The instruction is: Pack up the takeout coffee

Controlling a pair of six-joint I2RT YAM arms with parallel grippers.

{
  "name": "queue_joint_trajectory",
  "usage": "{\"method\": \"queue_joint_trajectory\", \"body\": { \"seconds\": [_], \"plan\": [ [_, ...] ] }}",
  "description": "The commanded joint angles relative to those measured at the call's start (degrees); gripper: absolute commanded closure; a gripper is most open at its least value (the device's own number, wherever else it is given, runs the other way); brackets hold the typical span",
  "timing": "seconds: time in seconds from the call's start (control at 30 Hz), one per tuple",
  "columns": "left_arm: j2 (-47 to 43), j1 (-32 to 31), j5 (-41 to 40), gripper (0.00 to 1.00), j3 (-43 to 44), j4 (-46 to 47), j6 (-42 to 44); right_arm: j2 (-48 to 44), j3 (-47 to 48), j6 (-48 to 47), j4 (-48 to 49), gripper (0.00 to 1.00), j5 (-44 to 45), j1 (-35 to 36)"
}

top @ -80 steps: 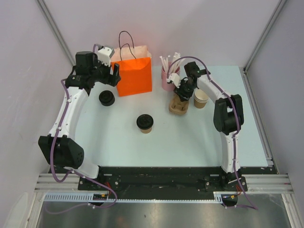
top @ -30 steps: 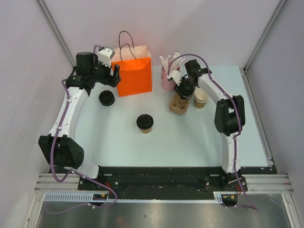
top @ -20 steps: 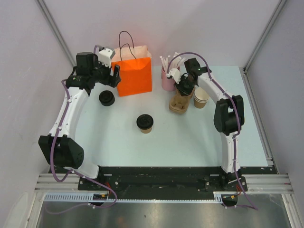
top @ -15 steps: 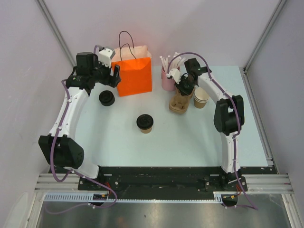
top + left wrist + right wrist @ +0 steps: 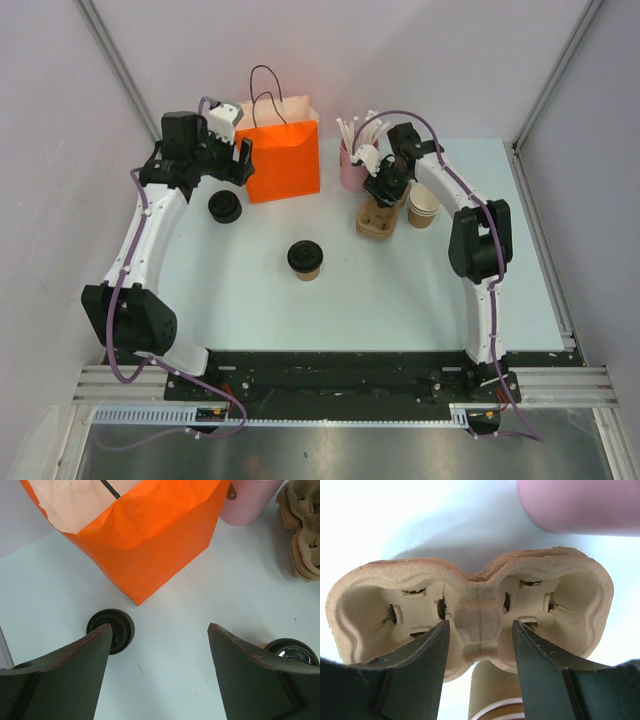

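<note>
We see one coffee cup [image 5: 305, 259], brown with a black lid, upright on the table [image 5: 400, 290] near its middle, well apart from both arms. Loose black lids lie just in front of the orange bag's [image 5: 285, 160] left corner, near the left gripper [image 5: 238, 164].

From the left wrist we look down between that gripper's fingers [image 5: 75, 680]. They are spread wide with nothing between them and touch nothing. The loose lids show just past the left finger, and the middle cup [image 5: 292, 652] peeks out behind the right finger.

The right gripper [image 5: 386, 186] hangs over the cup carrier [image 5: 378, 220], between the pink cup [image 5: 352, 168] and the stacked paper cups [image 5: 424, 208]. In its wrist view the jaws are parted, one on each side of the carrier's [image 5: 475, 605] middle ridge. We cannot tell whether they touch it.
</note>
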Motion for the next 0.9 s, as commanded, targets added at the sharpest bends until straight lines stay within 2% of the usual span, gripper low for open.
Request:
{"method": "queue_joint_trajectory", "body": {
  "seconds": [0.0, 0.07, 0.3, 0.67, 0.87],
  "plan": [
    [-2.32, 0.29, 1.23, 0.17, -0.11, 1.04, 1.08, 2.26, 3.66, 0.97, -0.42, 0.43, -0.76, -0.14],
    [-2.32, 0.29, 1.14, 0.17, -0.11, 1.04, 1.08, 2.7, 4.01, 0.88, -0.51, 0.44, -0.76, -0.22],
    [-2.14, 0.38, 1.14, 0.17, 0.16, 0.95, 1.17, 2.0, 3.93, 1.23, -0.51, 0.69, -1.64, -0.49],
    [-1.79, 0.29, 1.49, 0.17, 0.25, 0.95, 1.17, -0.64, 3.49, 1.06, -0.95, 0.9, -1.47, -0.57],
    [-1.53, 0.29, 1.49, 0.17, 0.25, 1.04, 1.08, -1.78, 3.49, 1.84, -0.43, 0.88, 0.38, -0.4]
  ]
}}
